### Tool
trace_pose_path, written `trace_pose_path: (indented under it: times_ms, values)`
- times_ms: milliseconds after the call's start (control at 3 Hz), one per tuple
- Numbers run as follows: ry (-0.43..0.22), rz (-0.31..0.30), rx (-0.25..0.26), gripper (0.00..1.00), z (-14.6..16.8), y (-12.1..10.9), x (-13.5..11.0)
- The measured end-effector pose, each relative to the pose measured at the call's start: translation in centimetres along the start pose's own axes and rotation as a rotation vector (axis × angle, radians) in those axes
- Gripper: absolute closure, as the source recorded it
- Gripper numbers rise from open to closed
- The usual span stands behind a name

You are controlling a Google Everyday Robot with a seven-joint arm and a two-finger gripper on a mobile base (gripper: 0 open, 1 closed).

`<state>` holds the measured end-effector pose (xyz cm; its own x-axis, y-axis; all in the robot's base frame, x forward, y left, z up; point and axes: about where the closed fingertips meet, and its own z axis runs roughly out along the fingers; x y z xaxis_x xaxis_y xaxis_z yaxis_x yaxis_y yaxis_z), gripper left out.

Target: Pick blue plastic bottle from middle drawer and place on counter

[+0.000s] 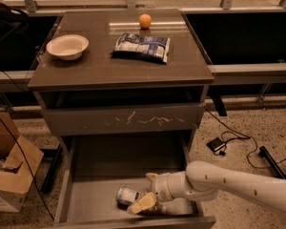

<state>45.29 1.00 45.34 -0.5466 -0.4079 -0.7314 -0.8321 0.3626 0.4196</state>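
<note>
Tabletop [109, 68] above. Drawer [128, 159] open below it. Arm [238, 185] reaches in from right. End effector [140, 193] low near drawer front, fingers [142, 204] spread, gripping nothing. Bottle [126, 195] on its side on drawer floor, just left of end effector, partly between fingers, long axis roughly left-right

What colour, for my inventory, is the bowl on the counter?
Bowl: cream-white, camera view; gripper low in the open drawer by the bottle.
</note>
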Motion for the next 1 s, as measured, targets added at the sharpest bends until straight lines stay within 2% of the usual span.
trace_pose_path:
  times_ms: [667, 1000]
  values:
    - [-0.017, -0.013, 0.039, 0.0, 4.5, -4.1, 1.0]
    - [-0.012, 0.008, 0.042, 0.0, 6.7, -5.5, 2.1]
